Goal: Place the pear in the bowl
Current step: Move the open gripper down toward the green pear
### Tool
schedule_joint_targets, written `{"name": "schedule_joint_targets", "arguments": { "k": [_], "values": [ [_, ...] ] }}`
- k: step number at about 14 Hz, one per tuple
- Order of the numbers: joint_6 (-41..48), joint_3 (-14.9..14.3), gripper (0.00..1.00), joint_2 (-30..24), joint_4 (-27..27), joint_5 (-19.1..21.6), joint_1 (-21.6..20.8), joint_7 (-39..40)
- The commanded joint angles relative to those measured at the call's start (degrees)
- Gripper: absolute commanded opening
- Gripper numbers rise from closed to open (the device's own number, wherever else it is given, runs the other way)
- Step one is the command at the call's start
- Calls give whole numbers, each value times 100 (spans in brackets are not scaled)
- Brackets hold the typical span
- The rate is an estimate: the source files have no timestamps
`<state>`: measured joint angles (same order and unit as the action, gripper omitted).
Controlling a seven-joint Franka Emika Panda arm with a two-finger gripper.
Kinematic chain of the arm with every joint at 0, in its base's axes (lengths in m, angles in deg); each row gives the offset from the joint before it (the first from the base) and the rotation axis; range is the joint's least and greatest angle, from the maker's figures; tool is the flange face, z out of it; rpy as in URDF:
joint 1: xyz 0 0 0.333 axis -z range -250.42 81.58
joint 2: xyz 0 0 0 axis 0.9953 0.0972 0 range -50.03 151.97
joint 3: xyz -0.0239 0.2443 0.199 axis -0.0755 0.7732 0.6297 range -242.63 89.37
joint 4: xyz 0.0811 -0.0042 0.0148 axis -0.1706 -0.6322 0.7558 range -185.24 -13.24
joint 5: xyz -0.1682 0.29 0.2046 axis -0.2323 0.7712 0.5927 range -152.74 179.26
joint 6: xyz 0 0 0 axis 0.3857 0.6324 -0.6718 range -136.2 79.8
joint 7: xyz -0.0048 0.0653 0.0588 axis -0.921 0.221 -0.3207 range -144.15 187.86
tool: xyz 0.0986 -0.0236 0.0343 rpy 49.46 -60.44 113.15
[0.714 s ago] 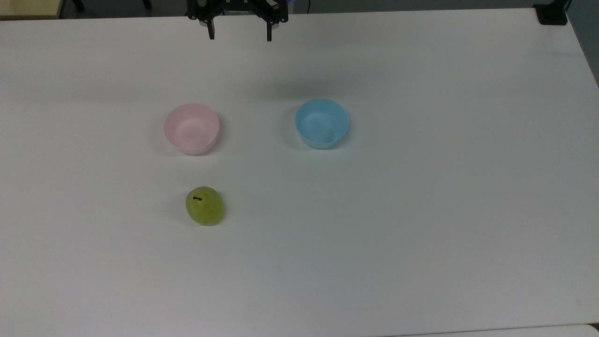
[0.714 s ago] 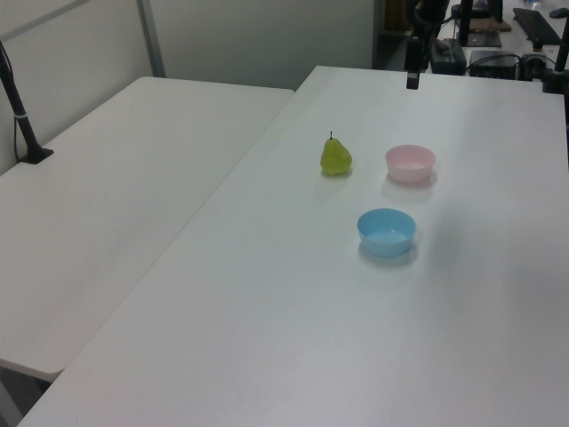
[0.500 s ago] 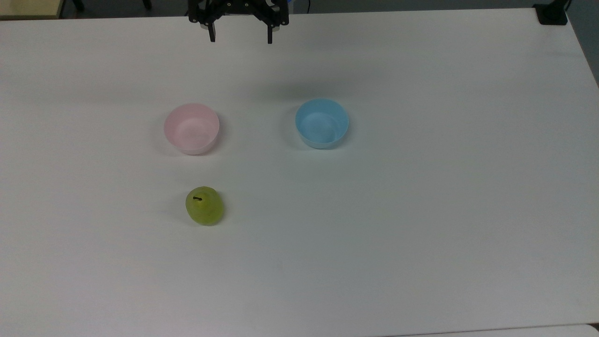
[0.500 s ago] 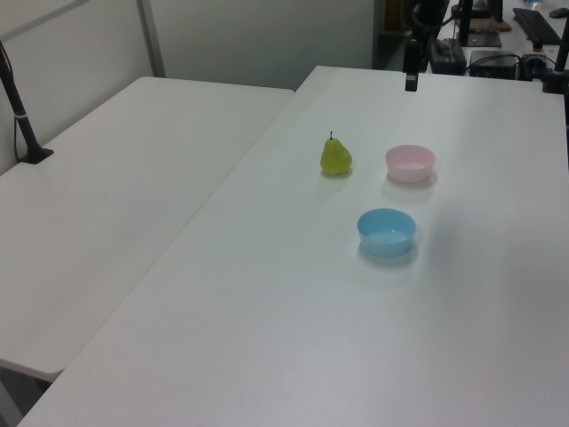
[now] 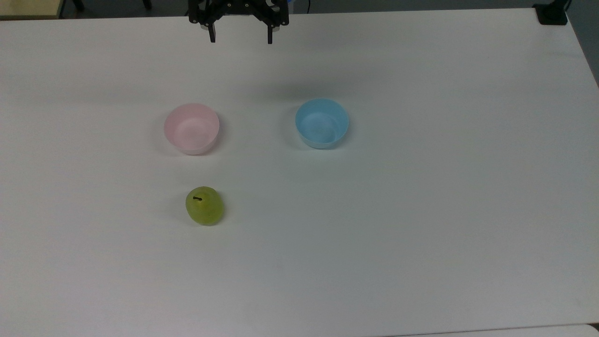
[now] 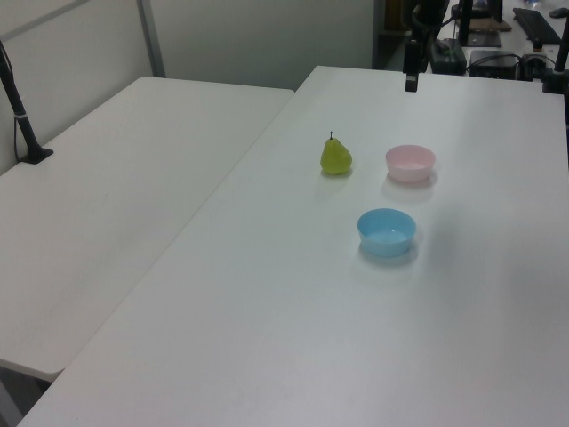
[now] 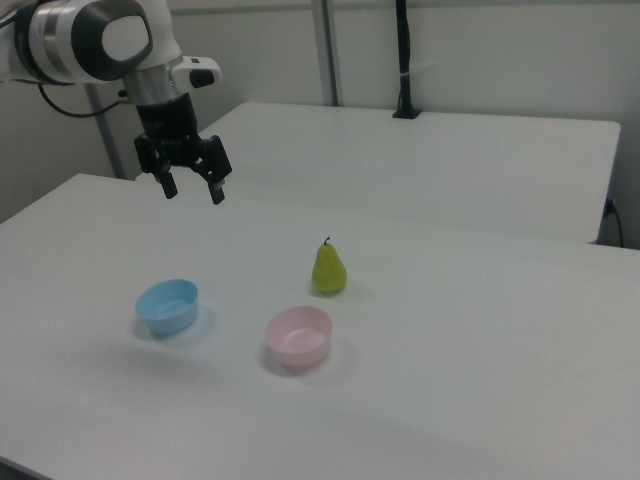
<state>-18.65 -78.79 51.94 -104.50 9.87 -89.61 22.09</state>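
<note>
Pear [image 5: 204, 206]: stands upright on the white surface [image 5: 421, 210], near the pink bowl [image 5: 191, 128].
Feel: we think light, hard, slippery.
Hold: we squeeze its fat belly.
Hand [image 5: 239, 38]: spread wide, far off, holding nothing.

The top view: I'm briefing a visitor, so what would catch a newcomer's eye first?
Likely the yellow-green pear standing alone on the white table, nearest the top view's bottom edge. Beyond it sit a pink bowl and a blue bowl side by side, both empty. The black gripper hangs open at the far edge.
</note>
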Motion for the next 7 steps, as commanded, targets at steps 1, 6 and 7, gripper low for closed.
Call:
{"name": "schedule_joint_targets", "arguments": {
  "k": [1,6,7],
  "values": [
    [86,-65,100,175,157,49,202,792],
    [-870,-65,100,832,261,58,413,908],
    [-986,-65,100,1035,454,58,466,908]
  ]
}}
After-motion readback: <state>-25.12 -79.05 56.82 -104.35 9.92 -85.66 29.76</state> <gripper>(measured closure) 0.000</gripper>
